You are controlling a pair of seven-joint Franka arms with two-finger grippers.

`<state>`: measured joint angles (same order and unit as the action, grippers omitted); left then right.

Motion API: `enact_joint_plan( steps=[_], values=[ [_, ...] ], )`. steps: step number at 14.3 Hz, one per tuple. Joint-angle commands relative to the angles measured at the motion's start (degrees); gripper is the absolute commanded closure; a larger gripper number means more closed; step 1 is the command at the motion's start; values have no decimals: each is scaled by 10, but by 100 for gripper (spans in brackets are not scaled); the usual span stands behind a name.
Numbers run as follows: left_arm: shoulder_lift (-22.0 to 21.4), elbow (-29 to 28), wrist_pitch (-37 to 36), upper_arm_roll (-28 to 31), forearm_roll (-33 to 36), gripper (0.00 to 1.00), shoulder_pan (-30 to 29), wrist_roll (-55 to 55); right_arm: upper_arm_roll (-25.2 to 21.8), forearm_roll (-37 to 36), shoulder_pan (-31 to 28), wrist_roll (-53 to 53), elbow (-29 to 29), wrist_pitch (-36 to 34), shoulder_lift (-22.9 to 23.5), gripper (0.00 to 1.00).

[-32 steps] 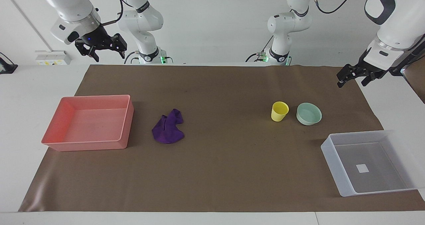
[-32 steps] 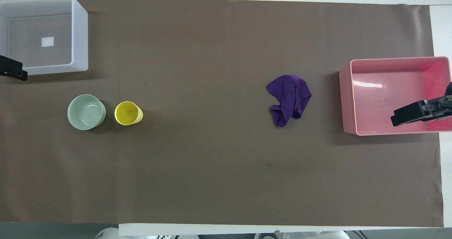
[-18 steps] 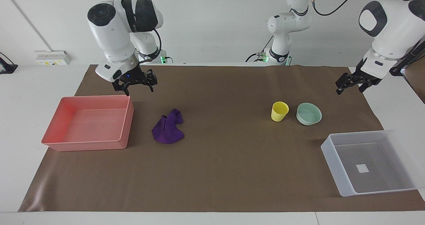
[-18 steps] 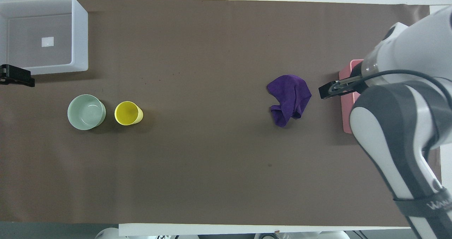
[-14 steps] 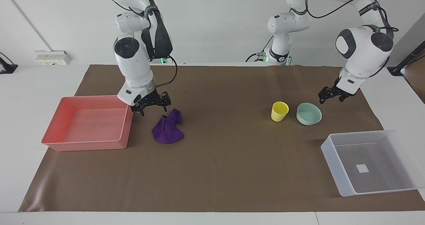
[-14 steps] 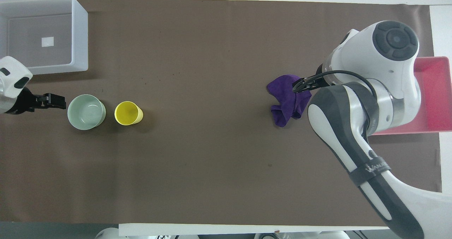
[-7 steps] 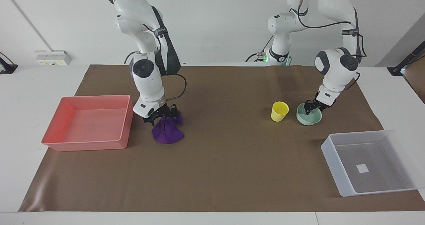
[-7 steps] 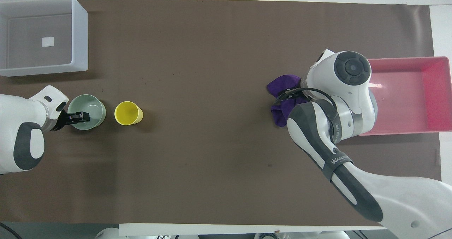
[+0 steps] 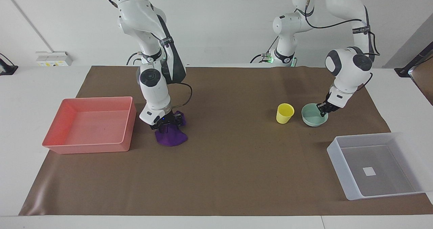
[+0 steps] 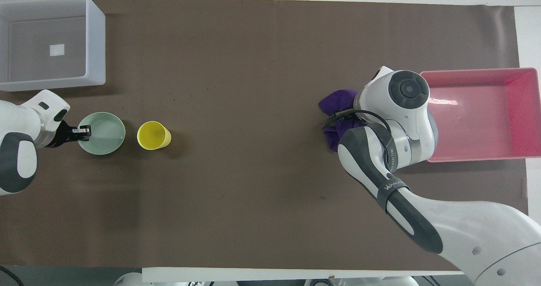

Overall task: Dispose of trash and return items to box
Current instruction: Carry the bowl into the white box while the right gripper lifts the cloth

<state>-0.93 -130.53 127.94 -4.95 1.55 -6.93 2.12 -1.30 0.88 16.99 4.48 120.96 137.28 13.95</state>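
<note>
With the right gripper [image 9: 164,121] pressed into the rag [image 9: 171,135] beside the pink tray [image 9: 128,120] and the left gripper [image 9: 322,109] at the bowl [image 9: 313,118] rim near the yellow cup [image 9: 285,113], jaws unreadable, both should clamp firmly before lifting.

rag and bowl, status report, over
Right gripper down on purple rag. Left gripper at mint-green bowl rim. Nothing in the way.
</note>
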Motion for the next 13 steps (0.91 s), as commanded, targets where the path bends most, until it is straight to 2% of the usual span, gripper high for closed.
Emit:
enact_joint_plan(
  steps=[1, 3, 5, 7, 8, 10, 11, 13],
  values=[
    [18, 207, -207, -2, -1, 100, -2, 11, -1, 3, 1, 12, 9, 2, -6, 88],
    [103, 359, -265, -1, 0, 100, -4, 14, -1, 3, 0, 26, 5, -3, -9, 99],
    [160, 403, -238, 1, 2, 100, -9, 12, -1, 3, -6, 27, -8, -39, -29, 100],
    [216, 410, -123, 1, -15, 100, -59, 12, -2, 2, -18, 22, -35, -107, -60, 100],
    [270, 462, -92, 1, -26, 100, -63, 13, -2, 2, -28, 20, -48, -141, -80, 100],
    [395, 621, -91, 1, -28, 100, -58, 14, -4, -6, -41, 6, -61, -191, -119, 100],
    [428, 647, -80, 1, -27, 100, -59, 14, -5, -8, -52, -23, -62, -214, -139, 100],
    [429, 611, -29, 2, -19, 100, -63, 13, -6, -8, -100, -80, -62, -246, -171, 100]
  ],
)
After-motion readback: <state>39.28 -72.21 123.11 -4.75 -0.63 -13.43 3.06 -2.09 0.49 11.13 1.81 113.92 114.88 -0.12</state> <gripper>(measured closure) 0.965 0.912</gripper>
